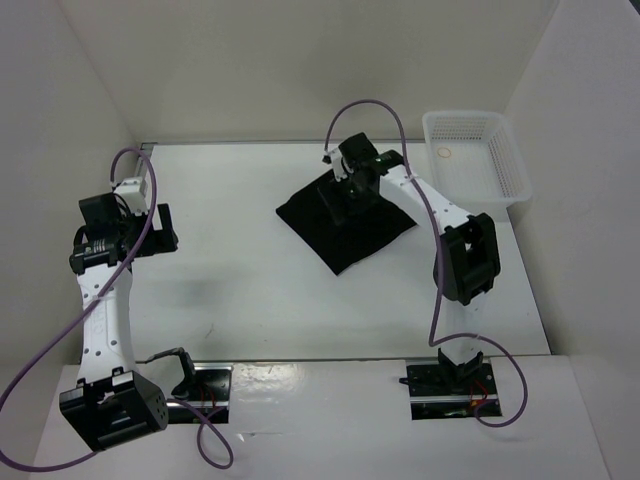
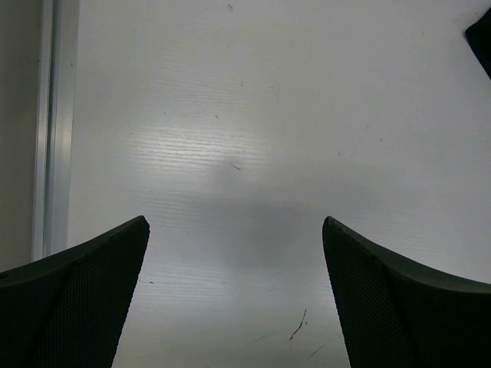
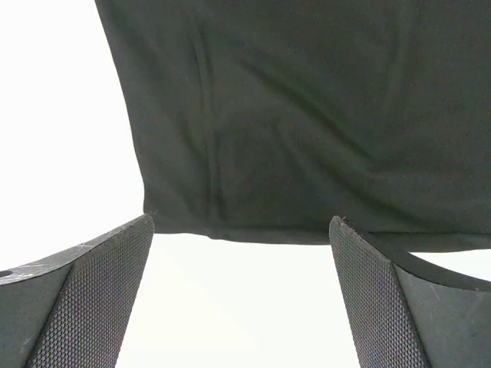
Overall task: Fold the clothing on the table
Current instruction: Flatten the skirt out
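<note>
Your right gripper (image 3: 239, 230), jaws spread wide, hovering over the black clothing (image 3: 307, 115), its near hem just ahead of both fingertips, your left gripper (image 2: 234, 222), jaws likewise spread wide above the white table (image 2: 268, 115), one clothing corner well ahead, right of the jaws.

back wall (image 1: 300, 60): plain white | left wall (image 1: 50, 120): white, slanting | right wall (image 1: 590, 200): white | light: bright, even

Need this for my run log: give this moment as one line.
left gripper: open, over bare table | right gripper: open, at clothing edge | clothing: on table, ungripped
</note>
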Robot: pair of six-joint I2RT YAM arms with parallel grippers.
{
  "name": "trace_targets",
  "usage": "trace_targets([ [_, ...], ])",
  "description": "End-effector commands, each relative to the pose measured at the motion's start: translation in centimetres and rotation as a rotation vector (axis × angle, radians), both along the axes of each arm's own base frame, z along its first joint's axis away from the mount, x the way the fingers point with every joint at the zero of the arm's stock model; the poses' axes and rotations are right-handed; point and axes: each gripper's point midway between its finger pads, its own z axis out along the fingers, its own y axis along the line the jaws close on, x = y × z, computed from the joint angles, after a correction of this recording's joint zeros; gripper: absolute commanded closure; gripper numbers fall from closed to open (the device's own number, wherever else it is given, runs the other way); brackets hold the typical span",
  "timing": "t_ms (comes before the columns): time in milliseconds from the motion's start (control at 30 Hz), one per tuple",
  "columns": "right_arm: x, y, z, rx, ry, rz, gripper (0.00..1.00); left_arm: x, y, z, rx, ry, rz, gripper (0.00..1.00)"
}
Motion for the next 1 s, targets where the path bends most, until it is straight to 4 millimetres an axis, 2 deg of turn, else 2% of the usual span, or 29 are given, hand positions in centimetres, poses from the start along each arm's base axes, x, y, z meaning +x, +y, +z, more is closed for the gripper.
trace_targets([
  [0,-3.8,-2.0,-2.1,-0.131,0.089,0.162,0.01,0.2,-0.4,0.3,-0.005,-0.025,-0.034,0.00],
  [100,-5.5,-3.3,-4.6,-0.242,0.129,0.213,0.01,0.1,-0.4,0.5,-0.002,-0.033,-0.034,0.00],
  [200,-6.9,-3.8,-6.8,-0.316,0.167,0.249,0.01,0.1,-0.4,0.5,0.005,-0.033,-0.040,0.00],
  [267,-7.4,-3.8,-8.2,-0.339,0.190,0.261,0.01,0.1,-0.4,0.5,0.005,-0.033,-0.040,0.00],
  [467,-7.7,-2.5,-9.9,-0.369,0.195,0.288,0.01,0.1,-0.6,0.8,0.003,-0.044,-0.047,0.00],
  [500,-8.1,-2.2,-10.8,-0.381,0.215,0.303,0.01,0.1,-0.6,0.8,0.003,-0.044,-0.047,0.00],
  [567,-8.0,-1.3,-10.6,-0.366,0.206,0.306,0.01,0.1,-0.6,0.8,0.003,-0.044,-0.047,0.00],
  [600,-8.5,-1.0,-11.7,-0.370,0.235,0.322,0.01,0.1,-0.6,0.8,0.003,-0.044,-0.047,0.00],
  [667,-8.2,0.0,-11.7,-0.336,0.250,0.323,0.01,0.1,-0.6,0.8,0.003,-0.044,-0.047,0.00],
  [733,-9.4,0.7,-12.9,-0.321,0.324,0.341,0.01,0.1,-0.6,0.8,0.003,-0.044,-0.047,0.00],
  [800,-10.6,1.9,-12.8,-0.260,0.413,0.368,0.01,0.1,-0.6,0.8,0.003,-0.044,-0.047,0.00],
  [833,-11.0,3.3,-13.0,-0.201,0.463,0.386,0.01,0.1,-0.6,0.8,0.003,-0.044,-0.047,0.00],
  [933,-11.7,5.0,-12.8,-0.126,0.539,0.420,0.01,0.1,-0.6,0.8,0.003,-0.044,-0.047,0.00],
  [967,-12.1,6.1,-12.6,-0.085,0.550,0.439,0.01,0.1,-0.6,0.8,0.003,-0.044,-0.047,0.00],
])
